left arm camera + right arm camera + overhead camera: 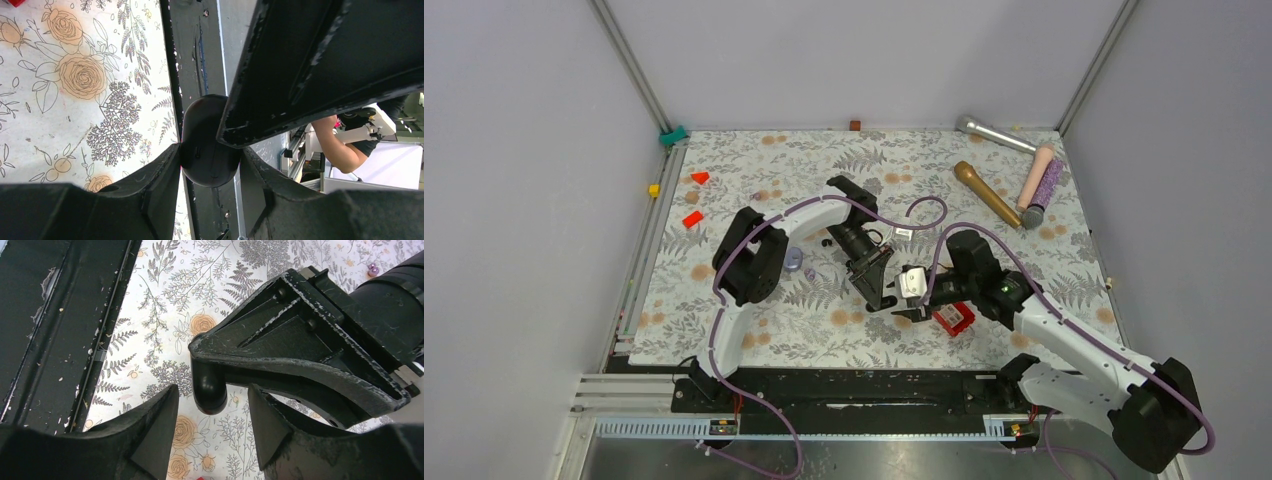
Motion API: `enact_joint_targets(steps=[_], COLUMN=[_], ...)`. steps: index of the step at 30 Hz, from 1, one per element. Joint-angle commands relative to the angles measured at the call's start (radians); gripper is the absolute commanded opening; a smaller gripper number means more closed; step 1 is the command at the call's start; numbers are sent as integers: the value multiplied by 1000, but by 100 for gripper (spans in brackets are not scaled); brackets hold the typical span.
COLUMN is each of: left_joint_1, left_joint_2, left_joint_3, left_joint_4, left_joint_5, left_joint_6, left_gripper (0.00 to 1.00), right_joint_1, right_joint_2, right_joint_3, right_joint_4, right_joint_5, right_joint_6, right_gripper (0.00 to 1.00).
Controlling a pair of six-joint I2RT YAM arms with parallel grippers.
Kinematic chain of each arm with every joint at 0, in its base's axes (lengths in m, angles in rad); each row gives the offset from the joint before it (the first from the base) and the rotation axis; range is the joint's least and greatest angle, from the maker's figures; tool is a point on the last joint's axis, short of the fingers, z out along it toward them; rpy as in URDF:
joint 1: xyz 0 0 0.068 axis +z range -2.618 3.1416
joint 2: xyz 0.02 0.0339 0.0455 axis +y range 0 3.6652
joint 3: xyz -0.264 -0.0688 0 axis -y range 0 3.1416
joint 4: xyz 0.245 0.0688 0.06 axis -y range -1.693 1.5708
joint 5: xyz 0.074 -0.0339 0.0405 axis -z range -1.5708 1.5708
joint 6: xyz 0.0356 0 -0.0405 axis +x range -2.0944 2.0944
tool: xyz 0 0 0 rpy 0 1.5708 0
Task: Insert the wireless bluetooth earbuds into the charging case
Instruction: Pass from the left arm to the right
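Floral-print table [774, 160] fills the view. Left gripper [210, 145] pinches a black charging case [205, 165] at centre frame. Right gripper [212, 405], jaws apart and empty, sits just below it. Purple earbuds [372, 269] lie upper right. A nudge would likely twist the smooth case loose.

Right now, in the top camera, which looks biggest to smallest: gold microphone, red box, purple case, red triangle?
1. the gold microphone, biggest by far
2. the red box
3. the purple case
4. the red triangle, smallest.
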Motion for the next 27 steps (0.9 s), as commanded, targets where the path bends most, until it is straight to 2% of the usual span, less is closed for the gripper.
enact_joint_targets(steps=[1,7,12,27], left_joint_1=[4,4,5,4], left_joint_2=[-14,-21,-19,-30], left_joint_3=[31,25,24,11], left_joint_4=[-17,-15,-15,-16], left_joint_5=[55,61,61,63], left_joint_6=[24,27,29,42], left_gripper=[0,0,0,0], right_joint_1=[19,31,38,59], right_joint_2=[17,27,34,53], right_joint_3=[-6,-14,-15,-17], right_joint_4=[27,31,31,40], right_joint_5=[-21,-10,-16,-16], right_joint_6=[0,-18,-20,-27], right_gripper=[60,57,45,47])
